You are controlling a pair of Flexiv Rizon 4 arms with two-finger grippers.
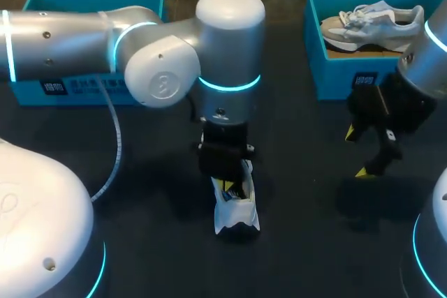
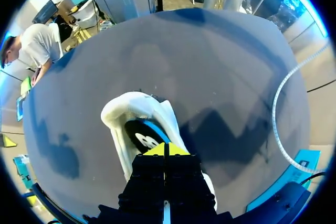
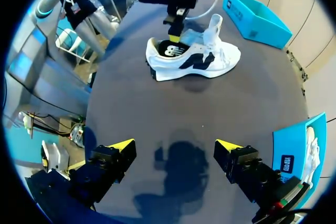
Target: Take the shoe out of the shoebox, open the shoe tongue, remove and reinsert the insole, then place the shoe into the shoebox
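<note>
Now your shoe [image 1: 236, 215] points toe toward the far edge; shoebox [image 1: 335, 75] holds a sneaker [image 1: 370, 24]; left tool [image 2: 164, 149] narrow, right tool [image 3: 174, 144] wide

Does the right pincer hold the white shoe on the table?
No, the right pincer stands open over the bare table, and the shoe lies apart, well ahead of it.

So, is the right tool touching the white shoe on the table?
Apart. In the right wrist view the right tool hangs open over bare table, and the white shoe lies well ahead of it.
</note>
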